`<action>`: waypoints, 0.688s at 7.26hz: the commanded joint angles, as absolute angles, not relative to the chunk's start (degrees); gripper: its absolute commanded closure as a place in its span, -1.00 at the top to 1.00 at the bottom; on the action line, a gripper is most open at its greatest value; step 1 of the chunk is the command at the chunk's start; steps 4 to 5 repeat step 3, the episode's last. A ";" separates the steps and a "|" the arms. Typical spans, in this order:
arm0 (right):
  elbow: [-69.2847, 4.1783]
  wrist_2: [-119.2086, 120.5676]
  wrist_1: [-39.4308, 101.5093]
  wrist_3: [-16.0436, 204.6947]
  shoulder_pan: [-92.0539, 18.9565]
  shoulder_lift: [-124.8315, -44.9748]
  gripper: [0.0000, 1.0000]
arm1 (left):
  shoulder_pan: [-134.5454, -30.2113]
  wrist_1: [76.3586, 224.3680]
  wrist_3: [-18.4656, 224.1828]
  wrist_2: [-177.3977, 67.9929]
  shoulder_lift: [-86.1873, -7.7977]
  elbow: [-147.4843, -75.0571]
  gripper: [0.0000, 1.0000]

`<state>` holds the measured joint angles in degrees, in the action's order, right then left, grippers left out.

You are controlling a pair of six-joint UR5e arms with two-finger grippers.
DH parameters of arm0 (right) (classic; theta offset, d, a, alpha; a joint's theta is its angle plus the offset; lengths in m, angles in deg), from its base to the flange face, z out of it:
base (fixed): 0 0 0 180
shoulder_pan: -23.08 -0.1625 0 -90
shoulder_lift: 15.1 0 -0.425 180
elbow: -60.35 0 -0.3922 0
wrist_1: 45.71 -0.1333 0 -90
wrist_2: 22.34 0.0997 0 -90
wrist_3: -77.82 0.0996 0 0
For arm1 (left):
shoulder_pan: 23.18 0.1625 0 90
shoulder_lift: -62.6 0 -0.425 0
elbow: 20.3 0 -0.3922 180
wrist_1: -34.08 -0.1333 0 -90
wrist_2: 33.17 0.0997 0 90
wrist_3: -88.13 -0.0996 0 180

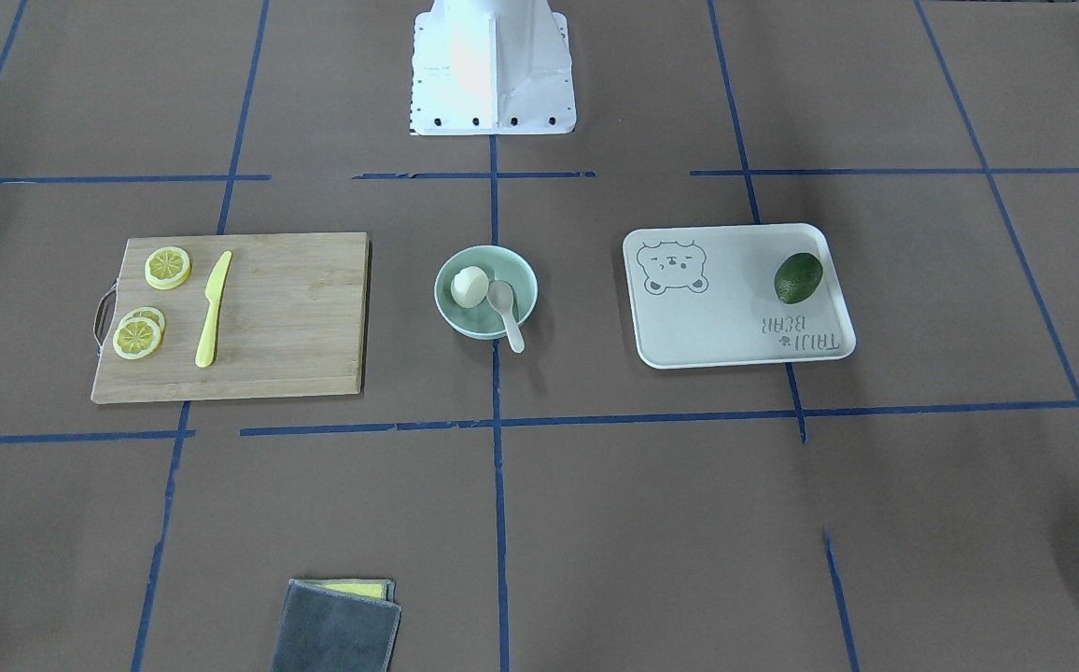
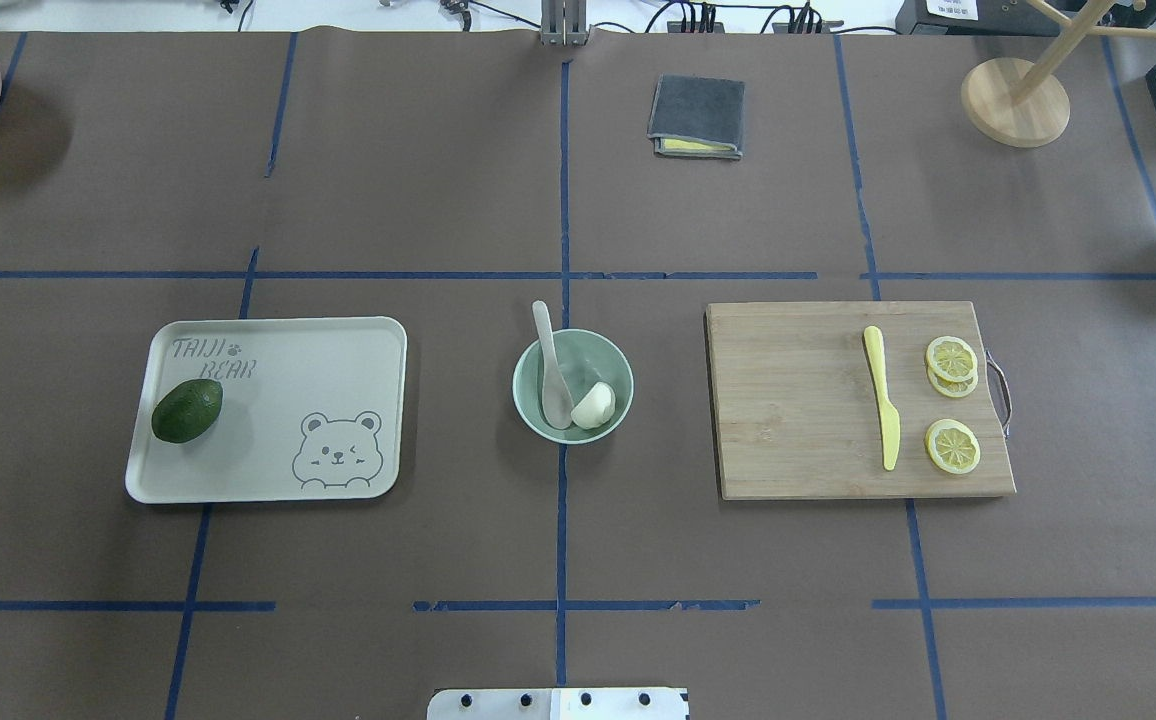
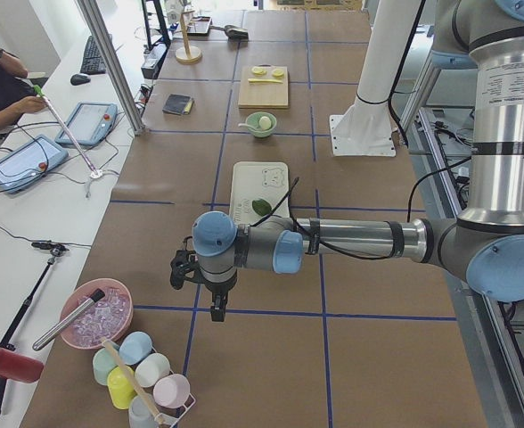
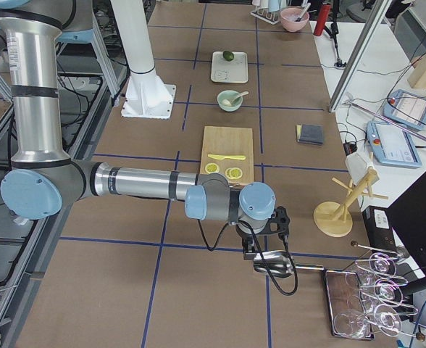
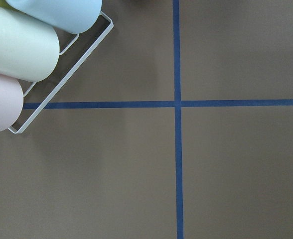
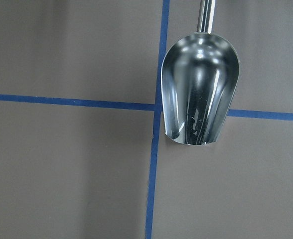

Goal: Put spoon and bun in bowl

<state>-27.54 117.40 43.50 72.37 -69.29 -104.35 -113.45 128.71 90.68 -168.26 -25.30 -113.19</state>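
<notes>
Low in the left side view, the left hand [image 3: 217,308] hangs over bare worktop [image 3: 271,366]; open or closed, I cannot tell. The right hand [image 4: 249,250], equally unreadable, hangs beside a metal scoop [image 4: 272,263]. Well beyond both, mid-frame overhead, the bowl [image 2: 603,358] holds the bun [image 2: 594,405] and the spoon [image 2: 548,355], whose handle overhangs the rim.

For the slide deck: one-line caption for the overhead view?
Bun and spoon sit in the bowl, between bear tray and cutting board.
</notes>
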 commanded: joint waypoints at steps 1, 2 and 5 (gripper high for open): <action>-27.54 117.40 43.50 72.38 -69.29 -104.39 1.00 | -113.45 128.74 90.68 -168.26 -25.38 -113.20 1.00; -27.54 117.40 43.50 72.46 -69.29 -104.39 1.00 | -113.45 129.00 90.68 -168.26 -25.38 -113.20 1.00; -27.54 117.40 43.50 72.46 -69.29 -104.39 1.00 | -113.45 129.44 90.76 -168.26 -25.38 -113.20 1.00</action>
